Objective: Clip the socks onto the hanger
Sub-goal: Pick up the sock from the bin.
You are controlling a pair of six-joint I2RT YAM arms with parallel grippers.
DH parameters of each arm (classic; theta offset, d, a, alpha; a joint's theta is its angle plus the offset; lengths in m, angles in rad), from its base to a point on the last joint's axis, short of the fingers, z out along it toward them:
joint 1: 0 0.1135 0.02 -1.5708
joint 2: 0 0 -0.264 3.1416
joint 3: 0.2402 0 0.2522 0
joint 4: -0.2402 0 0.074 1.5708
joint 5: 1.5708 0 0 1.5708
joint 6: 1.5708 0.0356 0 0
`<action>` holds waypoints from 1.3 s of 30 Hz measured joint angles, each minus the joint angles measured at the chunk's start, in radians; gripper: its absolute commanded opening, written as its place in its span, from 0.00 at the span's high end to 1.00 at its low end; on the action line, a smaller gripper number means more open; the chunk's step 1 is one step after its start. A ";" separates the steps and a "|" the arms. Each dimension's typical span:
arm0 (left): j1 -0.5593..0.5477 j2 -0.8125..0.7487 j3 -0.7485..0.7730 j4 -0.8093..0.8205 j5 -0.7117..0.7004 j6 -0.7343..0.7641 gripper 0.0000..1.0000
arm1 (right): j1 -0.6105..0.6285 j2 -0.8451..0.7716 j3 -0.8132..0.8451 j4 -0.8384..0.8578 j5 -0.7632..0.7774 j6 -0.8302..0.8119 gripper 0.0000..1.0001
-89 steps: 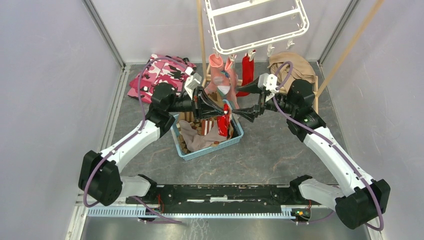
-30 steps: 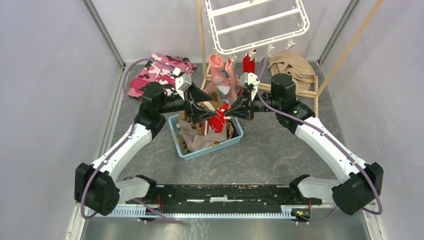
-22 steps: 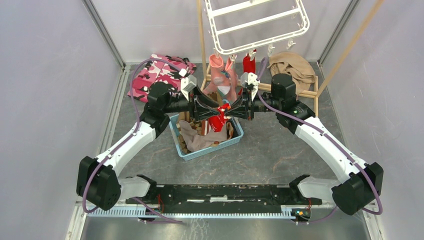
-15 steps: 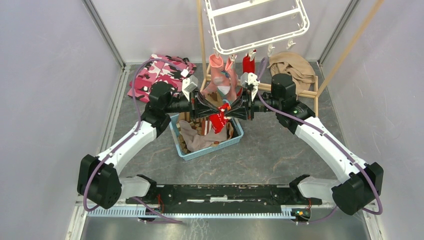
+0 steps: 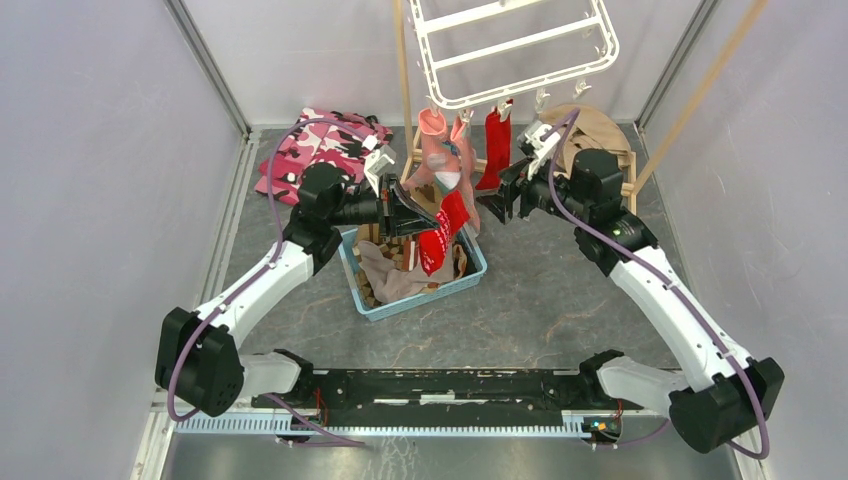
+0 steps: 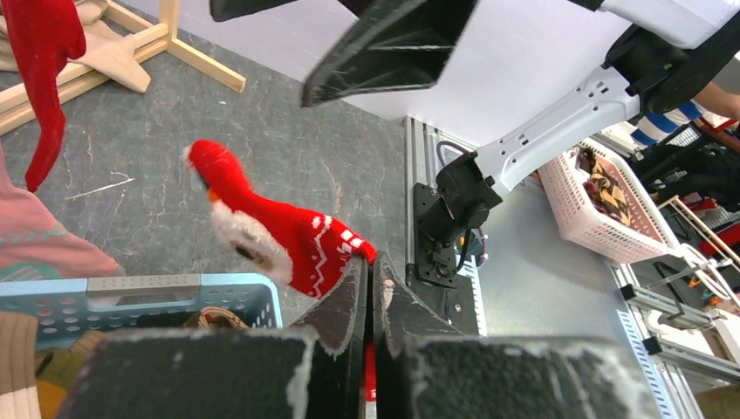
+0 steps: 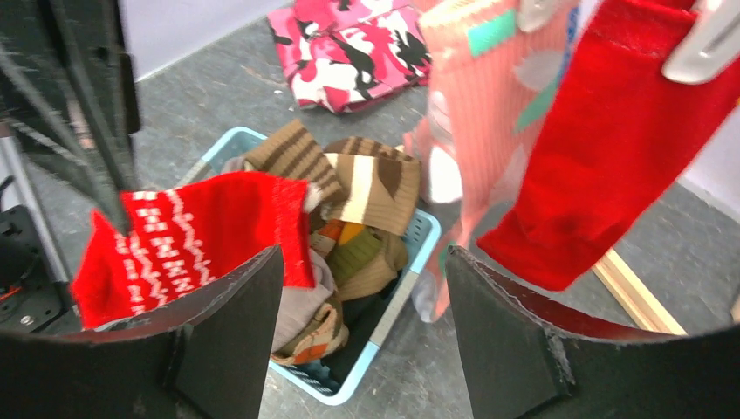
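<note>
Left tool (image 6: 368, 288): closed tight on red sock (image 6: 284, 243), gripped near the middle.
Sock: above basket (image 5: 425, 303), long axis running across left fingertips, one end toward right tool (image 5: 497, 203).
Right tool: wide open, empty, apart from sock.
Hanger (image 5: 515, 43): above, beyond both tools. Spare pegs (image 5: 541, 100) nearest right tool.
Judgement: right arm better placed.

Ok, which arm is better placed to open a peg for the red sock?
Right. The right fingers are open and empty near the pegs of the white plastic hanger frame; the left fingers are shut on the red sock with white marks.
</note>
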 measured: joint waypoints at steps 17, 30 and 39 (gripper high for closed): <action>0.000 0.000 0.000 0.024 0.037 -0.010 0.98 | 0.003 -0.006 -0.124 0.143 -0.299 0.055 0.20; 0.000 -0.003 0.004 0.187 0.068 -0.081 0.98 | 0.003 0.040 -0.133 0.254 -0.356 0.110 0.34; 0.000 -0.004 0.009 0.252 0.083 -0.115 0.98 | 0.003 0.052 -0.132 0.316 -0.415 0.124 0.85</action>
